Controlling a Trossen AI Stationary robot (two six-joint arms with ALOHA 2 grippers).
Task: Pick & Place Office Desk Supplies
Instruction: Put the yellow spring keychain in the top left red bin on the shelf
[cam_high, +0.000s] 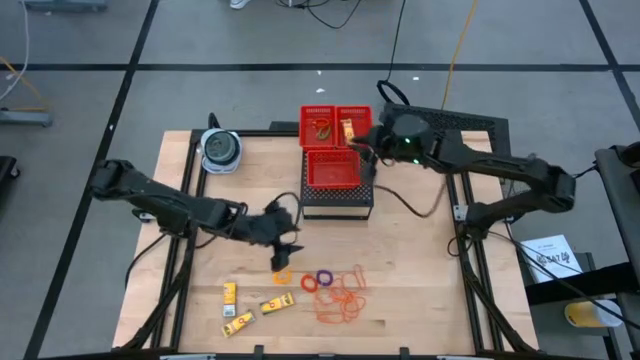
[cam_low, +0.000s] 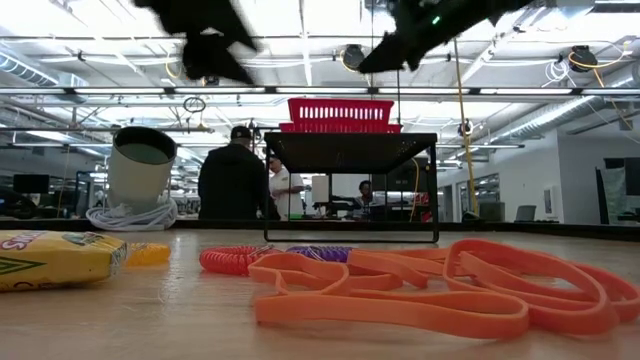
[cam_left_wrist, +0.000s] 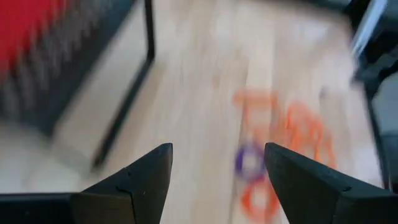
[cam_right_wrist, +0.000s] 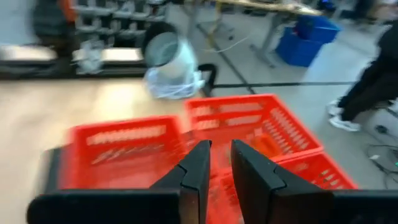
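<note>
Left claw (cam_high: 285, 250) hangs above the bench (cam_high: 420, 280), fingers spread wide, nothing between them, just over the orange ring (cam_high: 284, 277). Yellow packets (cam_high: 236, 322) lie leftmost near the front edge. Right of them: orange ring, red ring (cam_high: 308, 284), purple ring (cam_high: 324, 277), then a heap of rubber bands (cam_high: 340, 300).

Judgement: all light. Rings are springy coils, take across the rim. Bands limp and tangled; pinching one strand may drag others.

Blue-grey container (cam_high: 220, 150) stands at back left, well apart. Red mesh baskets (cam_high: 336, 170) on a black stand at back centre.

Right claw (cam_high: 362, 143) over the baskets, fingers nearly closed with a narrow gap, holding nothing visible.
</note>
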